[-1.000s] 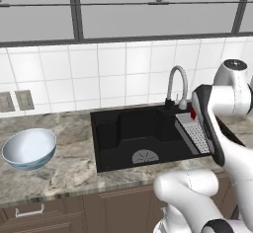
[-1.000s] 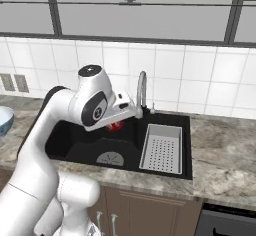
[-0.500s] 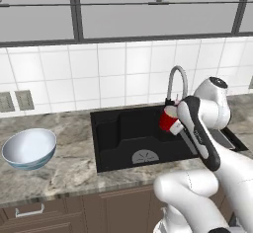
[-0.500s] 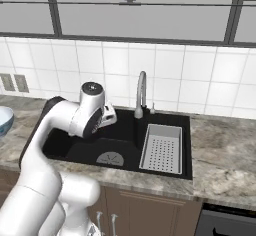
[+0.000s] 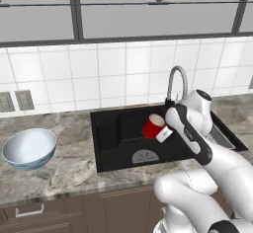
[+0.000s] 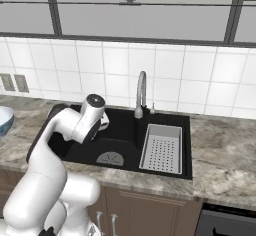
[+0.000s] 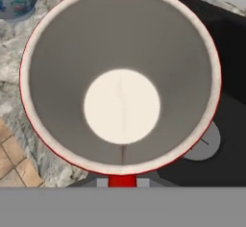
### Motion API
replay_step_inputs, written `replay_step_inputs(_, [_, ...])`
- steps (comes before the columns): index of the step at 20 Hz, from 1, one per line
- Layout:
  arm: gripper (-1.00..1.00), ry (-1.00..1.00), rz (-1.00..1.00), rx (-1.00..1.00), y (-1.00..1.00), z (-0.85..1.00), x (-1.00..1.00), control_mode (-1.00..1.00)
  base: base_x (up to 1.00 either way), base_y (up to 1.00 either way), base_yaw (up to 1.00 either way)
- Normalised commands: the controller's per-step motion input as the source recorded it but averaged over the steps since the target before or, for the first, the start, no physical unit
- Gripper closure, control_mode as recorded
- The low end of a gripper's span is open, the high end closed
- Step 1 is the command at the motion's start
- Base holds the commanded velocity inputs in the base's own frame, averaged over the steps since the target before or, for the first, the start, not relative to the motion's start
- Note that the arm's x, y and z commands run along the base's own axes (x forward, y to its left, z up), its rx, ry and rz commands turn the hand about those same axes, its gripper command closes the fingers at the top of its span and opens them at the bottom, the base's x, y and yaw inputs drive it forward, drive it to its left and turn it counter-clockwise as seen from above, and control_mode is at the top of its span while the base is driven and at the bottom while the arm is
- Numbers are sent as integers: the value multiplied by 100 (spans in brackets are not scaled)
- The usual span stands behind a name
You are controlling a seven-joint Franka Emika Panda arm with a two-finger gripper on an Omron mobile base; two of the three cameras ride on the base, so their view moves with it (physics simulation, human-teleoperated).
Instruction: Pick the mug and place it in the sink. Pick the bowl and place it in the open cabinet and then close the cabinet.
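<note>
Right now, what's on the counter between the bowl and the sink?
Nothing. In the left base view the stretch of marble counter between the bowl and the sink is bare.

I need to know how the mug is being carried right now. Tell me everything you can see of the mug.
The mug is small and bright red outside, with a pale, smooth-looking inside and a lighter round bottom. It is roughly upright, leaning a little, in the air over the black sink, touching neither basin nor counter. The gripper is shut on it. In the hand view its open mouth faces the camera.
</note>
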Motion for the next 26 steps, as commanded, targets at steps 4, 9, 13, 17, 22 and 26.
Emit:
replay_step_inputs(4, [100,0,0,-9,15,-7,0,-100,0,0,0])
replay_step_inputs(9, [100,0,0,-3,10,-7,11,-100,0,0,0])
replay_step_inputs(13, [100,2,0,0,1,-17,22,-100,0,0,0])
replay_step_inputs(17, [100,7,0,0,1,-12,25,-100,0,0,0])
replay_step_inputs(22, [100,5,0,0,1,-10,26,-100,0,0,0])
replay_step_inputs(26, [100,4,0,0,0,-8,20,-100,0,0,0])
